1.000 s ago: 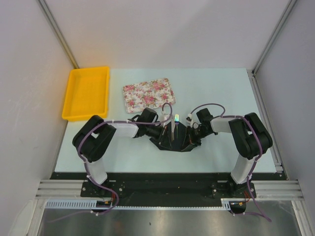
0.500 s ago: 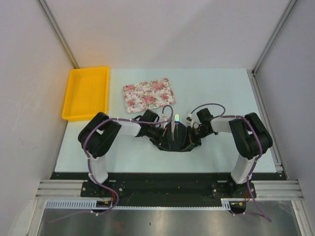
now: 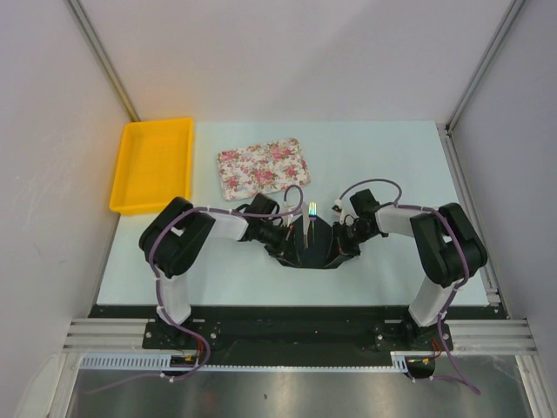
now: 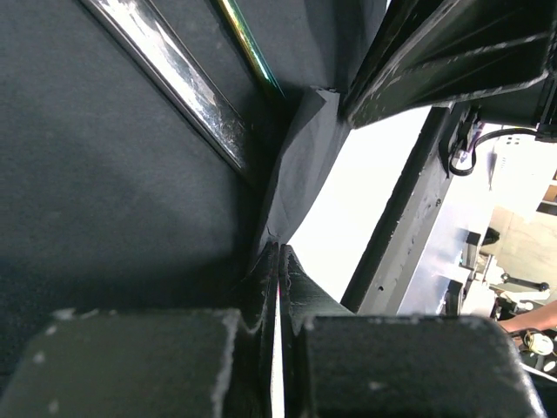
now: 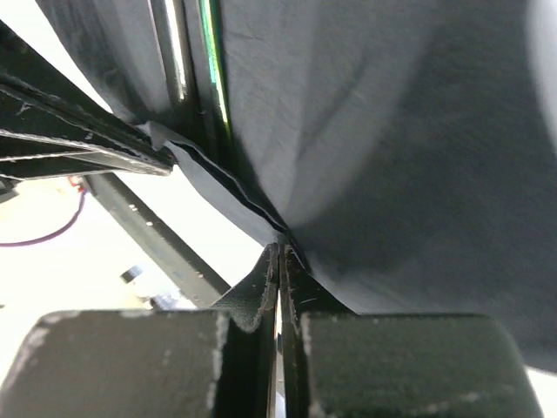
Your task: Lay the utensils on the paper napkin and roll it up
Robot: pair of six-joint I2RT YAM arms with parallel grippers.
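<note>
We see a pale matte table [image 3: 392,165] between plain grey walls [image 3: 305,61]. At frame centre lies the thin black paper napkin [image 3: 311,251], its sides lifted around the slim shiny utensils [image 3: 311,212]. The left gripper [image 4: 277,257] and the right gripper [image 5: 278,252] each pinch a napkin edge, jaws pressed together. A yellow plastic bin [image 3: 153,164] sits upper left, a floral tray [image 3: 261,167] beside it.

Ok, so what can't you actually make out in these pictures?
Top view: utensils mostly wrapped in the paper napkin; only the fork's tines and the knife blade show clearly.
Left wrist view: utensils' ends cut off by the top edge.
Right wrist view: same cut-off; napkin folds cover their lower ends.
</note>
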